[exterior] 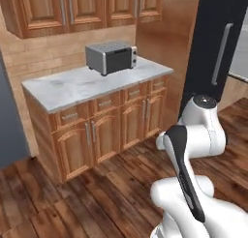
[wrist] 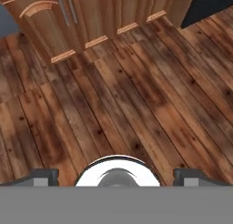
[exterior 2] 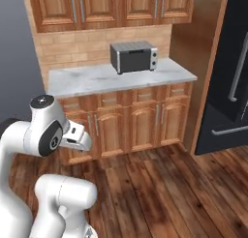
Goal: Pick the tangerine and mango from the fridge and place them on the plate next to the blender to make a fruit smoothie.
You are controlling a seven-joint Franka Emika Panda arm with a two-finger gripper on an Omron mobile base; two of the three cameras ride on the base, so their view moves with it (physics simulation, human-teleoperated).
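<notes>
At the right edge of both base views stands the fridge, a tall black cabinet with a long grey bar handle; one door stands open, but the tangerine and mango inside cannot be inspected. To the fridge's left, a run of wooden base cabinets carries a pale marble counter, and a grey toaster oven sits on that counter near the back wall. Wooden wall cabinets hang above.

The arm is folded close to the base, with the hand pointed down at the plank floor. The gripper shows two dark fingertips at the bottom of the hand view, set wide apart with nothing between them.

Step in hand, by judgement: approach the open fridge to get the fruit. No fruit has been fetched, so the task is at its start. To do this well:

1. Bring the base square to the fridge, leaving room for the open door.
2. Raise the hand from its downward pose and align the spread jaws across a fruit.
3. Close fully on the fruit before drawing it out.
</notes>
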